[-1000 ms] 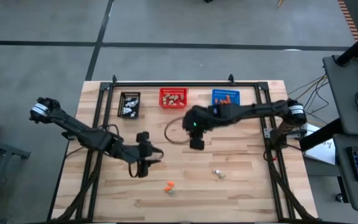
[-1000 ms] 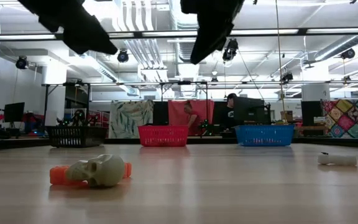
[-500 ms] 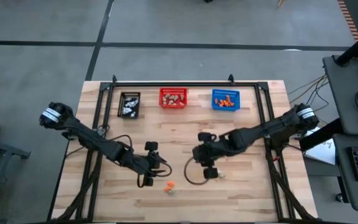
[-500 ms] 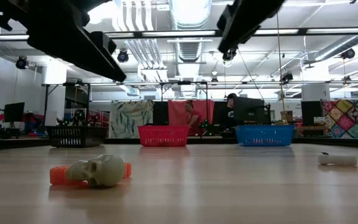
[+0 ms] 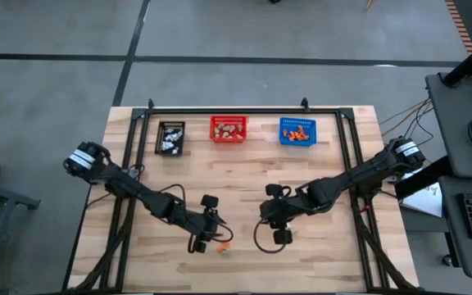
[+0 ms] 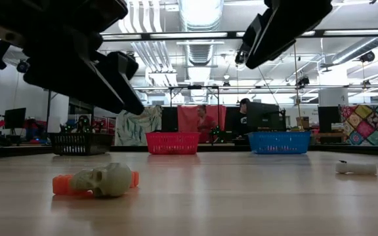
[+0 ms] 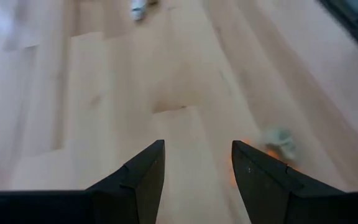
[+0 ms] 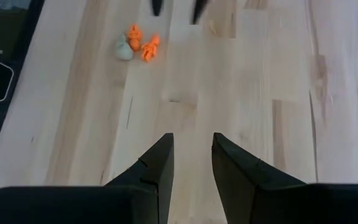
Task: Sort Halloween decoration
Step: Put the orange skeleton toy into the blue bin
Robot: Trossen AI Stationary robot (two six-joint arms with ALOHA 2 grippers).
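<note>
Just beside the open-fingered left gripper (image 5: 200,242) lie the orange trinket (image 5: 224,243) and the small skull (image 6: 108,179), nearer it than the right gripper (image 5: 281,236), whose fingers stand apart, empty.

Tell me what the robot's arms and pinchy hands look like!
Both arms are dark, nearly black, built of long thin jointed segments. Each has a pale silver-white ring near its shoulder end, and thin black cables loop beside them. The left gripper and right gripper each end in two black, wedge-shaped fingers with flat inner faces. No markings show on them.
</note>
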